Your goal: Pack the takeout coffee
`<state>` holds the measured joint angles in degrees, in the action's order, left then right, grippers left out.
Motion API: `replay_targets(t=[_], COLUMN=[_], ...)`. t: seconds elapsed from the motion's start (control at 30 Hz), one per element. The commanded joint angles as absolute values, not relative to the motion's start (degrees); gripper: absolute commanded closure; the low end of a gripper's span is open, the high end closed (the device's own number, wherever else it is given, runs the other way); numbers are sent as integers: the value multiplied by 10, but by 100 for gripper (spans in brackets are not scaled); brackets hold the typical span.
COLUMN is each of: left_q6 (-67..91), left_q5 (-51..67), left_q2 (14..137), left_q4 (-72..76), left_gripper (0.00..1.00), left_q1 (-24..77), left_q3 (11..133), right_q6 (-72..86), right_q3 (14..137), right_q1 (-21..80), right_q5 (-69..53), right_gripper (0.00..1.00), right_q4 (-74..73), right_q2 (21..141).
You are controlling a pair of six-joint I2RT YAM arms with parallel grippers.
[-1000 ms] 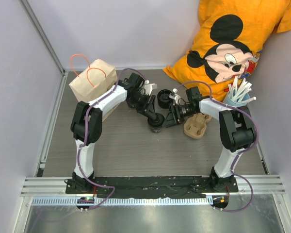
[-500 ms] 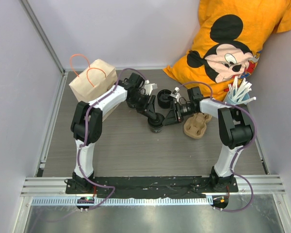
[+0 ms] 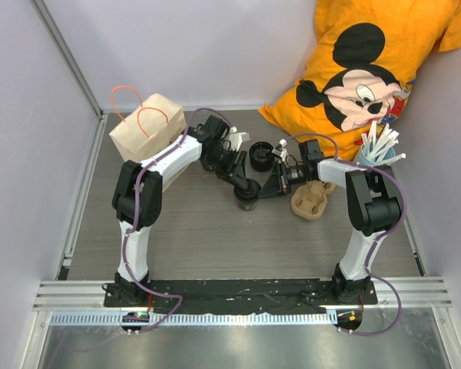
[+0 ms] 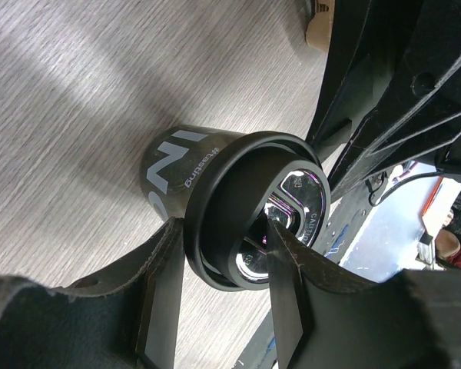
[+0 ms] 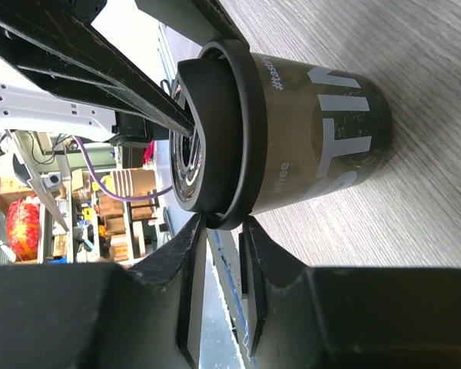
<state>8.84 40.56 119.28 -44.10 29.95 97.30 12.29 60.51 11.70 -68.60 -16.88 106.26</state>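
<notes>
The takeout coffee (image 3: 246, 200) is a small black cup standing on the grey table, with its black lid (image 4: 230, 192) on top. My left gripper (image 3: 248, 188) reaches it from the upper left. In the left wrist view it (image 4: 221, 227) pinches the lid's rim, one finger outside and one on the lid top. My right gripper (image 3: 267, 187) comes from the right. In the right wrist view it (image 5: 223, 223) has a narrow gap and the lid's edge (image 5: 215, 138) sits between its tips. The cup's printed wall (image 5: 323, 146) shows beyond.
A second black cup (image 3: 259, 156) stands just behind. The beige pulp carrier (image 3: 311, 201) lies to the right, and the light blue cup of straws (image 3: 375, 156) stands beyond it. The brown paper bag (image 3: 147, 125) stands at the back left. An orange Mickey pillow (image 3: 369, 61) fills the back right corner.
My right arm has shifted slightly, its wrist edging toward the cup. The cup and my left arm have stayed in place.
</notes>
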Motion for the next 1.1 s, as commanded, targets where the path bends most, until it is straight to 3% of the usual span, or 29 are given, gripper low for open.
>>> replay_targets(t=[0.0,0.13,0.4,0.77,1.07], left_q6=[51,43,36,28,25], left_q5=[309,303,300,289,287], left_q2=[1216,1217,1221,1218,1216], left_q4=[-457,-461,-457,-455,-456], left_gripper=[83,93,100,100,100], left_q1=[319,319,320,321,321], left_q3=[950,936,925,908,905], right_q6=[103,81,80,70,62], right_q3=[602,598,578,580,585], right_q1=[116,122,138,155,163], right_q5=[-607,-570,-490,-371,-343], right_gripper=[74,74,74,77,78], right_q4=[-136,-151,-131,-149,-157], right_q2=[1053,1042,1021,1028,1023])
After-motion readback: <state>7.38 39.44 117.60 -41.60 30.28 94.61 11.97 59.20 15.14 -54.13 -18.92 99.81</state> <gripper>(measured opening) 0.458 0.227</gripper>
